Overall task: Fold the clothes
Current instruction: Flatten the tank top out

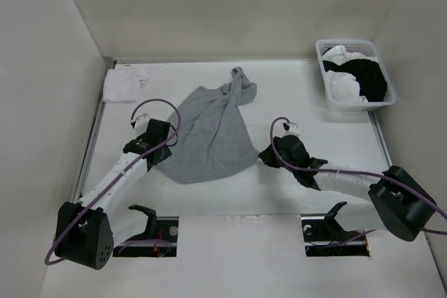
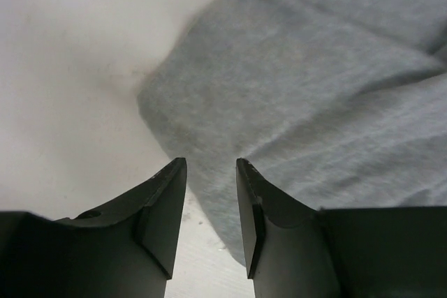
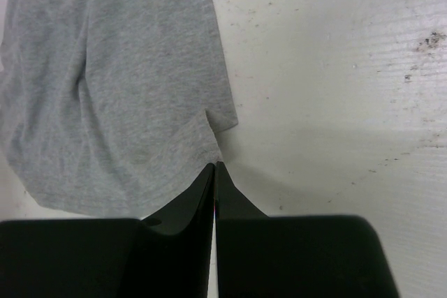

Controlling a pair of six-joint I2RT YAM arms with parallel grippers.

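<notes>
The gray T-shirt (image 1: 213, 137) lies crumpled on the white table (image 1: 300, 95), its upper part bunched into a narrow twist. At the shirt's near left edge the left gripper (image 2: 211, 169) stands released, jaws apart over the hem and holding nothing. At the shirt's near right corner the right gripper (image 3: 214, 167) is clenched, its tips touching the hem; whether fabric is pinched cannot be told. Far right of the shirt sits a basket (image 1: 360, 105).

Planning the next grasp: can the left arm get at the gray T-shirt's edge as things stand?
Probably yes: the left gripper is open right at the edge of the gray T-shirt, with nothing in between.
</notes>
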